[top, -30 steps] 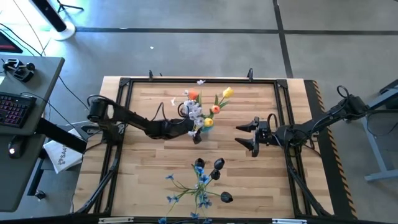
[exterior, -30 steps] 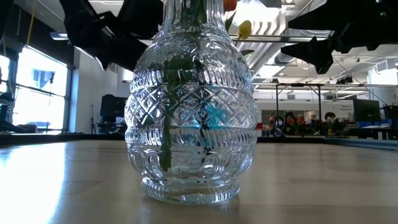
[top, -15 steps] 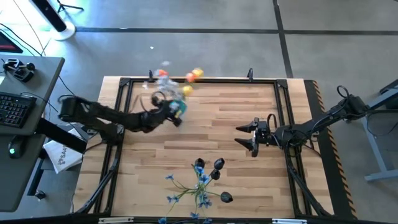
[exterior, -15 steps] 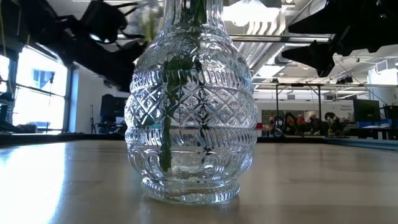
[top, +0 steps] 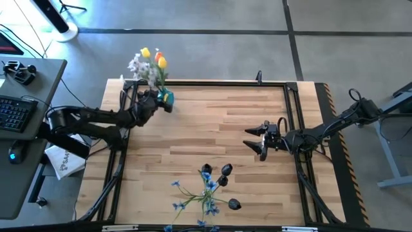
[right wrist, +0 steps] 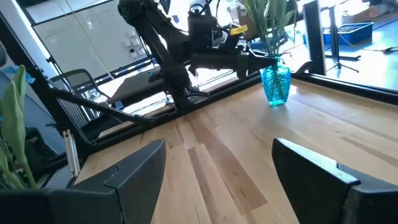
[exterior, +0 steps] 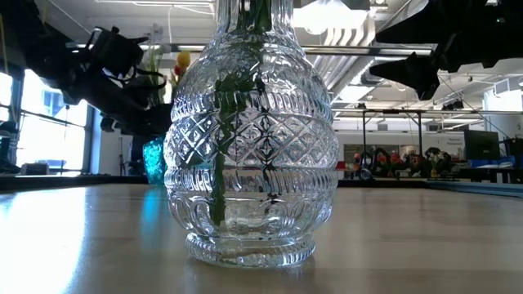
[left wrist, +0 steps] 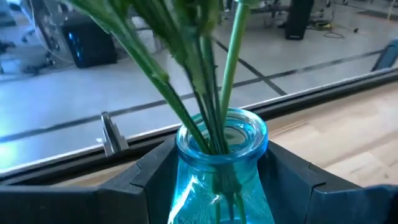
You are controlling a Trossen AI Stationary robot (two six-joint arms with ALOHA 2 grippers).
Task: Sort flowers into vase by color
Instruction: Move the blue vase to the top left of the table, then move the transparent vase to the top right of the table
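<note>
My left gripper sits at the far left corner of the pale wooden slatted table, clamped around the neck of a small turquoise glass vase. In my left wrist view the two dark fingers press against either side of the vase's neck just under its thick round rim, so the jaws are part-way closed with the vase between them. From the right wrist view the vase stands upright with its base on the wood, close to the black metal frame along the table's far edge.

A bunch of artificial flowers stands in that vase on thin green stems: yellow and orange tulips and a white small-blossom spray, their heads leaning out past the table's far edge.

My right gripper hangs over the right half of the table, its jaws spread wide and empty, with bare wood between the fingers in its own wrist view.

Near the front edge, about mid-table, stand blue small-blossom sprays and dark blackish buds on green stems in a clear cut-glass vase. In the low view the large clear cut-glass vase stands close to the camera with a green stem inside it.
</note>
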